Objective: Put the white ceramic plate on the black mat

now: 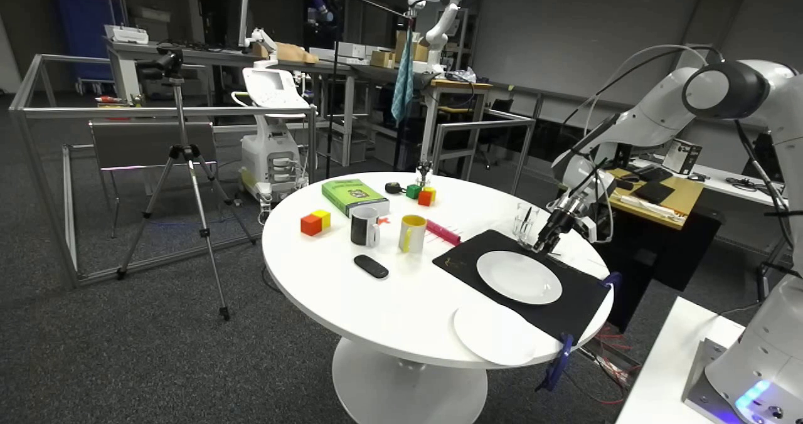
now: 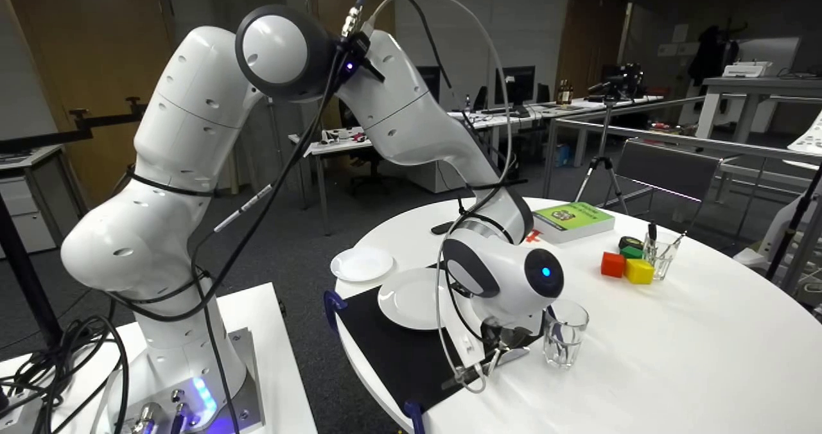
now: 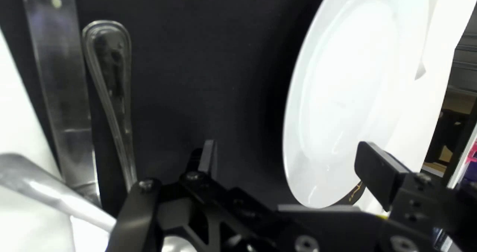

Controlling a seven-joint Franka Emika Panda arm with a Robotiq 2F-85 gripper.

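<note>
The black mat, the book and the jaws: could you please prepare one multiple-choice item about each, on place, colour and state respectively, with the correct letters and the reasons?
1. Which of these lies on the black mat?
A) a cube
B) a mug
C) the white ceramic plate

2. What colour is the top of the book?
A) green
B) blue
C) pink

3. How do the jaws stand?
A) shut on a mug
B) open
C) shut on a cube

1: C, since in an exterior view the mat shows all round its rim.
2: A, since the top looks green in both exterior views.
3: B, since the wrist view shows them apart, gripping nothing.
</note>
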